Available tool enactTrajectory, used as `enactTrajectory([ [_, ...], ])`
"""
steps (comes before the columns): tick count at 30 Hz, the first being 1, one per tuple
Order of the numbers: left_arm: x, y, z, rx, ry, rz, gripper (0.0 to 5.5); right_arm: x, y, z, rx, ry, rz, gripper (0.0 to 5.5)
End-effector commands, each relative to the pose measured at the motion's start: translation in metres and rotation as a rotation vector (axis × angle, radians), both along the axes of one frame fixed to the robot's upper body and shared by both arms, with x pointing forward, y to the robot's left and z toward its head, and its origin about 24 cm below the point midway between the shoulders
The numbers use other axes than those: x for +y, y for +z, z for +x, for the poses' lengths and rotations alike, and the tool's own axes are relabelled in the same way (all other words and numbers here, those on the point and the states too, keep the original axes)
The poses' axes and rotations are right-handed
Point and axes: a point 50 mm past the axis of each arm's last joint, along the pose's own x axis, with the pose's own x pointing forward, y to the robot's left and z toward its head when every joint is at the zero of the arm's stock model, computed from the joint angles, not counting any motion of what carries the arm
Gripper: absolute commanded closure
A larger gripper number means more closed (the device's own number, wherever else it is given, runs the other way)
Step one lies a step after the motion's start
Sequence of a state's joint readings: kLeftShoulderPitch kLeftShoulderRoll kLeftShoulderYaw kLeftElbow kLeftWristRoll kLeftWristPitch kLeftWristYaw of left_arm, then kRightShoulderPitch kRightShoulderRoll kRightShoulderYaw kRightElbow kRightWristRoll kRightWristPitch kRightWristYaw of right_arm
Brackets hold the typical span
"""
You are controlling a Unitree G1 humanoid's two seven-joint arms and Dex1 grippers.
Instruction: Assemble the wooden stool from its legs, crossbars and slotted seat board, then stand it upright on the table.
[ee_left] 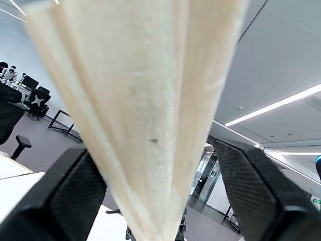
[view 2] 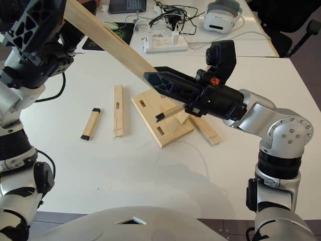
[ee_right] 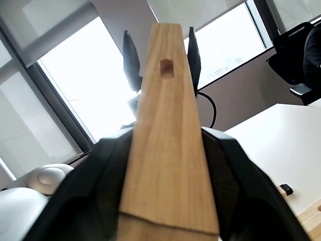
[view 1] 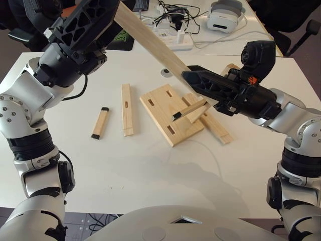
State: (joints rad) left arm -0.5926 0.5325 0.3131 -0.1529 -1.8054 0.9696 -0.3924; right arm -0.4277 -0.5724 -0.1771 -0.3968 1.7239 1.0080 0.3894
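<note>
White table point(view 1: 150, 165) fills most of the frame, with a power strip point(view 1: 173, 42) and a headset point(view 1: 225, 17) along its top edge. A long leg point(view 1: 150, 42) is held in the air above the table, slanting from the upper left down toward the centre right. The left gripper point(view 1: 105, 12) is clenched on its upper end at the upper left. The right gripper point(view 1: 193, 79) grasps its lower end at centre right, one finger on each side. The right wrist view shows a small slot in the leg.

Below it, the seat board point(view 1: 168, 115) lies flat at the centre of the table. A black-tipped stick point(view 1: 189, 109) rests slanted on the board, its far end under the right gripper. More wooden strips point(view 1: 218, 128) lie just right of the board. A slotted leg point(view 1: 127, 108) lies left of the board, and a short crossbar point(view 1: 101, 123) lies farther left.
</note>
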Motion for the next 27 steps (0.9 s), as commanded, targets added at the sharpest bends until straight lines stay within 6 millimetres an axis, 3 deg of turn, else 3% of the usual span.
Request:
enactTrajectory([
  [1,0.002,-0.003,0.000,0.022,0.001,0.037,2.63,0.001,-0.001,-0.001,-0.012,0.011,-0.016,3.44],
  [7,0.000,-0.011,-0.002,0.035,-0.010,0.080,3.41,0.001,-0.001,-0.001,-0.016,0.013,-0.019,3.44],
  [20,0.006,-0.008,-0.001,0.015,0.028,0.067,3.42,-0.002,-0.011,0.002,-0.049,-0.021,-0.121,3.44],
  [21,0.006,-0.008,-0.001,0.009,0.038,0.072,3.42,-0.002,-0.013,0.002,-0.051,-0.019,-0.136,3.07],
  [24,0.007,-0.004,-0.004,-0.010,0.049,0.065,3.42,-0.007,-0.017,0.004,-0.069,-0.040,-0.180,2.68],
  [27,0.009,0.002,-0.010,-0.030,0.058,0.058,3.42,-0.022,-0.018,-0.004,-0.084,0.002,-0.190,2.64],
])
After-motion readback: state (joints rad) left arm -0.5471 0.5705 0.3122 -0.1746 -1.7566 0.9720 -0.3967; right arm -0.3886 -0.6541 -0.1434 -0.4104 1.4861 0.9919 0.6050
